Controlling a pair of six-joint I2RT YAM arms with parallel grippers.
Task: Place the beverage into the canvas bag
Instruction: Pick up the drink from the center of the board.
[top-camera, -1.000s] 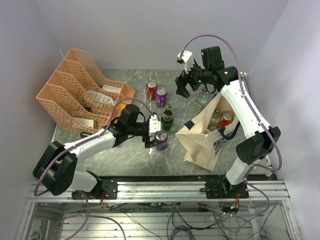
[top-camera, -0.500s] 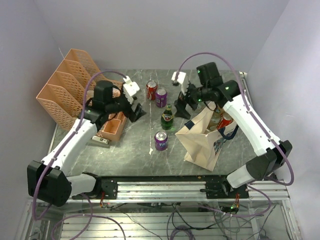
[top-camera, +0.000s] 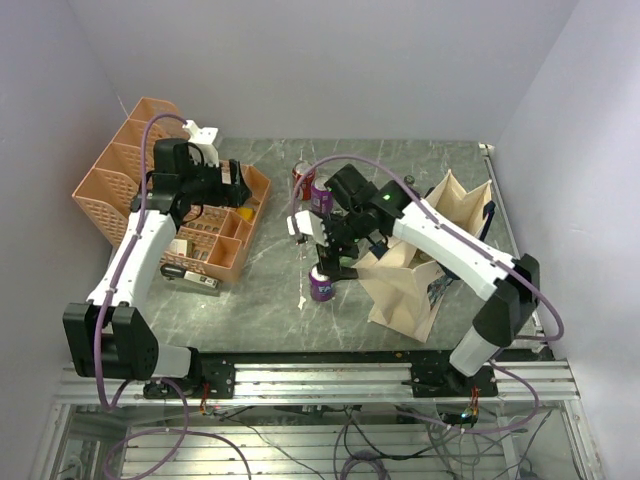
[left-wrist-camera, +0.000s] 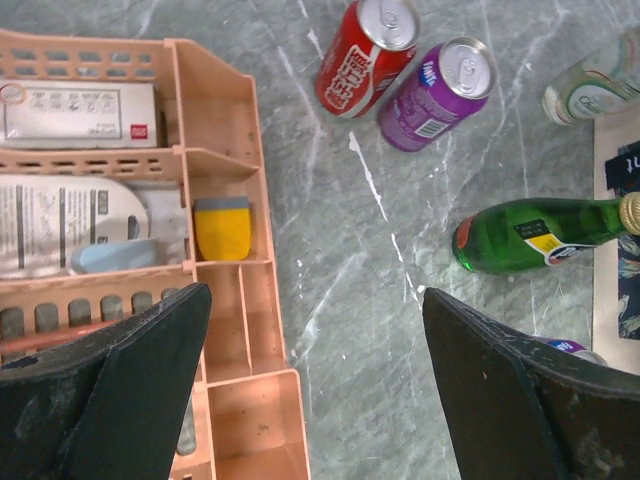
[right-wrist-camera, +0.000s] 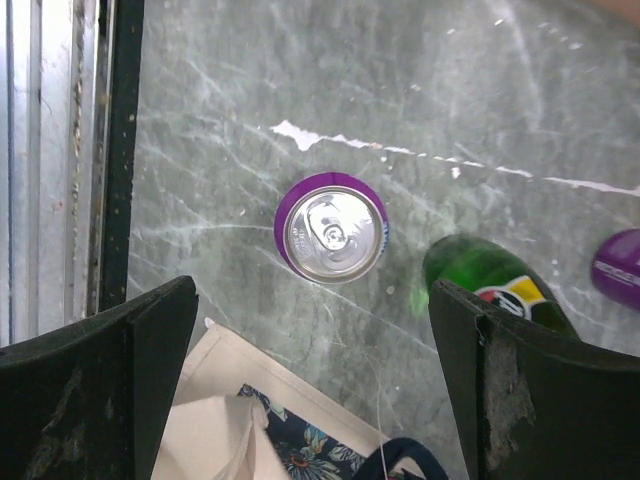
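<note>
The purple can (right-wrist-camera: 332, 228) stands just left of the canvas bag (top-camera: 405, 295); the right gripper (right-wrist-camera: 312, 290) hangs over it, jaws wide apart. Far left of the bag, the left gripper (left-wrist-camera: 317, 295) gapes empty above the orange tray (left-wrist-camera: 255, 320).

The green bottle (left-wrist-camera: 520, 235) has its cap clipped by the right edge of the left wrist view, sinks behind a finger in the right wrist view, and is covered by the right arm (top-camera: 440, 235) from above. That arm also masks much of the mouth of the canvas bag (top-camera: 405, 290), so its contents cannot be told. The right gripper (top-camera: 325, 262) partly hides the near purple can (top-camera: 322, 290), a mere sliver in the left wrist view. The clear bottle (left-wrist-camera: 585, 88) is cut by the picture's edge, as is the far purple can (right-wrist-camera: 620, 268) in the right wrist view. Print on the packets in the orange tray (left-wrist-camera: 268, 250) is too small to read
</note>
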